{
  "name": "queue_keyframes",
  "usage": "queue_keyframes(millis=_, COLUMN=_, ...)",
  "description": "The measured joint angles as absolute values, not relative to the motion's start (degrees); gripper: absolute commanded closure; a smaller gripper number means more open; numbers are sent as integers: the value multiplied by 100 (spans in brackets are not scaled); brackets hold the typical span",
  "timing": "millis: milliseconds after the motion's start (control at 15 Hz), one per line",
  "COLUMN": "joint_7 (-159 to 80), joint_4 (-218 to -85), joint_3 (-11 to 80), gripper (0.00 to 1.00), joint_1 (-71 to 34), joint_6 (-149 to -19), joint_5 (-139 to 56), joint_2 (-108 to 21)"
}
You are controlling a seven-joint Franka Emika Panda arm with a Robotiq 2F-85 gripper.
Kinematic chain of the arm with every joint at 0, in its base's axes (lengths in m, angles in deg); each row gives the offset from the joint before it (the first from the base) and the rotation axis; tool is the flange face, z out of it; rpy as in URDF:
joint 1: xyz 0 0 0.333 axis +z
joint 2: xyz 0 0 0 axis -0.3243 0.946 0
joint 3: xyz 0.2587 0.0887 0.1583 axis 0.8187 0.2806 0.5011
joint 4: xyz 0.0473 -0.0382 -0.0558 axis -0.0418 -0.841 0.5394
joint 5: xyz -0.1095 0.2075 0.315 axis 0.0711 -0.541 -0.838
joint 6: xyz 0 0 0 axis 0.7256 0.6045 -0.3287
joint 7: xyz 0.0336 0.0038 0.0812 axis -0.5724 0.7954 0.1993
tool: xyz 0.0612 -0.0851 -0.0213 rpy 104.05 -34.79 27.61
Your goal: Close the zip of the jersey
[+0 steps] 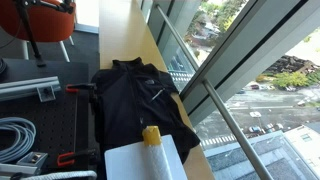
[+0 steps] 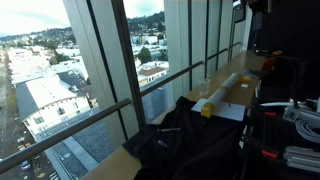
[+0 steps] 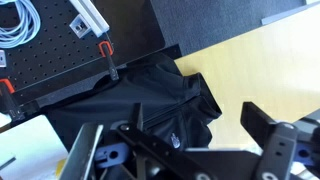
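The black jersey [image 1: 135, 95] lies spread on the wooden ledge by the window, collar towards the far end. It also shows in an exterior view [image 2: 180, 135] and fills the middle of the wrist view [image 3: 150, 100]. The zip [image 1: 148, 92] is a thin dark line down its front; I cannot make out the pull. My gripper [image 3: 175, 140] shows in the wrist view and in one exterior view. It hovers above the jersey with its fingers wide apart and nothing between them. A small pale logo [image 3: 173, 140] shows on the fabric below it.
A yellow-capped tube [image 1: 151, 134] lies on white paper [image 1: 140, 162] at the jersey's near end. A black perforated board [image 3: 60, 60] with orange clamps [image 3: 105, 47] and white cables [image 3: 20, 25] borders the jersey. Window glass and a railing [image 1: 200, 70] run along the ledge.
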State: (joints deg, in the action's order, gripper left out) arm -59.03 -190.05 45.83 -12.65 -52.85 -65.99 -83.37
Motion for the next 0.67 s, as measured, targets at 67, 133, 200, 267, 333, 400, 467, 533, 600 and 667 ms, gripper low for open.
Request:
queue_keyframes(millis=67, joint_7=-5903, joint_4=-19001, joint_3=4583, gripper=0, joint_1=-1265, joint_6=-5288, joint_5=-6599, joint_2=-8337)
queue_keyframes(millis=133, joint_7=-5903, joint_4=-18999, joint_3=4583, gripper=0, joint_1=-1265, joint_6=-5289, joint_5=-6599, joint_2=-8338)
queue_keyframes(millis=200, joint_7=-5903, joint_4=-18999, joint_3=4583, gripper=0, joint_1=-1265, joint_6=-5289, joint_5=-6599, joint_2=-8338)
queue_keyframes(millis=267, joint_7=-5902, joint_4=-18999, joint_3=4583, gripper=0, joint_1=-1265, joint_6=-5289, joint_5=-6599, joint_2=-8338)
queue_keyframes(millis=333, joint_7=-5902, joint_4=-18999, joint_3=4583, gripper=0, joint_1=-1265, joint_6=-5289, joint_5=-6599, joint_2=-8338)
queue_keyframes(millis=400, joint_7=-5902, joint_4=-18999, joint_3=4583, gripper=0, joint_1=-1265, joint_6=-5289, joint_5=-6599, joint_2=-8338)
queue_keyframes(millis=467, joint_7=-5902, joint_4=-18999, joint_3=4583, gripper=0, joint_1=-1265, joint_6=-5289, joint_5=-6599, joint_2=-8338)
queue_keyframes(millis=533, joint_7=-5902, joint_4=-19002, joint_3=4583, gripper=0, joint_1=-1267, joint_6=-5289, joint_5=-6599, joint_2=-8338)
queue_keyframes(millis=600, joint_7=-5876, joint_4=-19013, joint_3=4583, gripper=0, joint_1=-1274, joint_6=-5289, joint_5=-6596, joint_2=-8337)
queue_keyframes(millis=667, joint_7=-5795, joint_4=-19031, joint_3=4583, gripper=0, joint_1=-1281, joint_6=-5289, joint_5=-6582, joint_2=-8331)
